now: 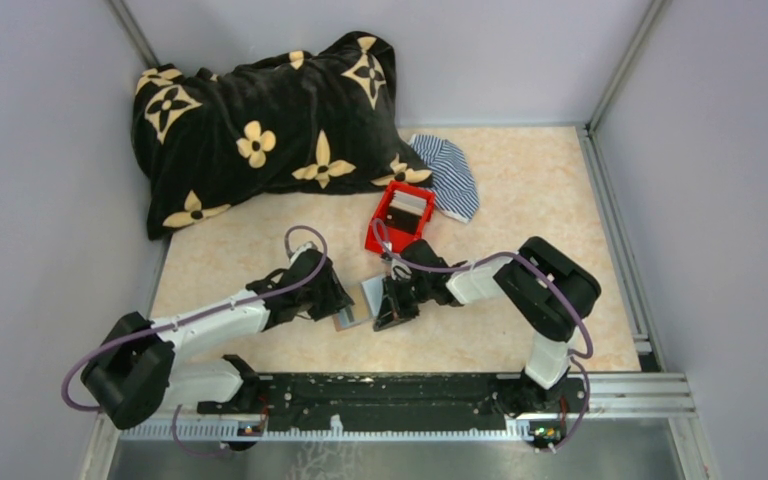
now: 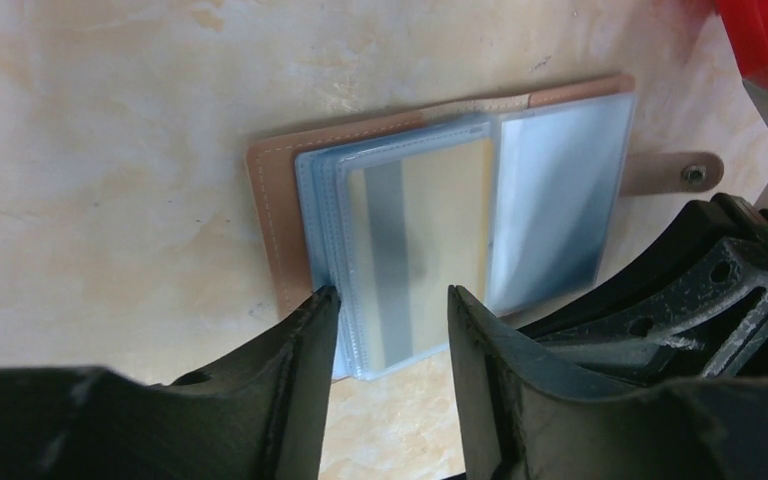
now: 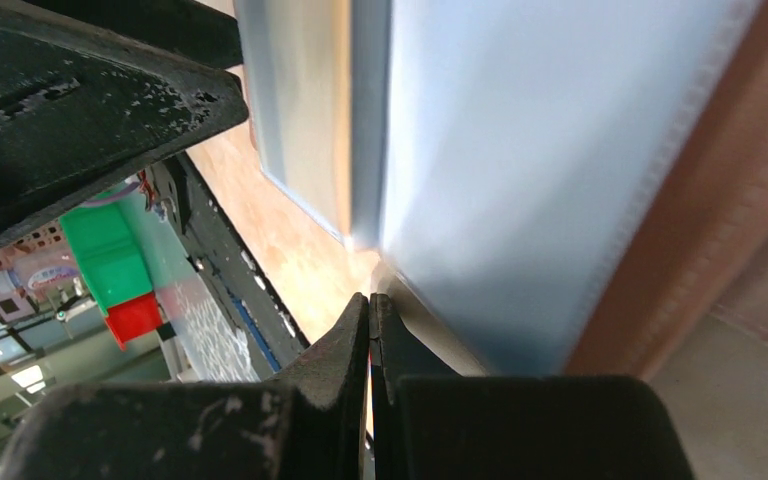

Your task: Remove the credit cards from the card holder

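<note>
The reddish-brown leather folding card holder [image 2: 275, 230] lies open and flat on the cream marbled table [image 1: 560, 200], near the front edge between the two arms, with its snap tab [image 2: 675, 172] sticking out on the side toward the right arm. A stack of clear plastic sleeves [image 2: 560, 200] is fanned across the inside. One tan plastic credit card [image 2: 425, 250] with a grey stripe shows through the uppermost sleeve on the half nearer the left arm. It is still fully inside its sleeve. The sleeve on the other half looks blank.

The left jaws are open. Their black fingers [image 2: 305, 345] straddle the near edge of the sleeve stack, with the card's lower edge in the gap between them and one fingertip right at the corner of the sleeves. Nothing is clamped.

The right jaws are closed, with their fingers [image 3: 345, 345] pressed together. The tips are down at the edge of the holder's other half, where the clear sleeve meets the leather cover. Whether anything thin is caught between them cannot be told.

The white and black left arm [image 1: 210, 325] reaches in from the left, and the right arm [image 1: 550, 285] bends in from the right. Just beyond the holder stands a red plastic open-top box [image 1: 380, 232], and a blue-and-white striped cloth [image 1: 450, 175] lies just beside it. A large black pillow with cream flower prints [image 1: 260, 120] fills the far left corner.
</note>
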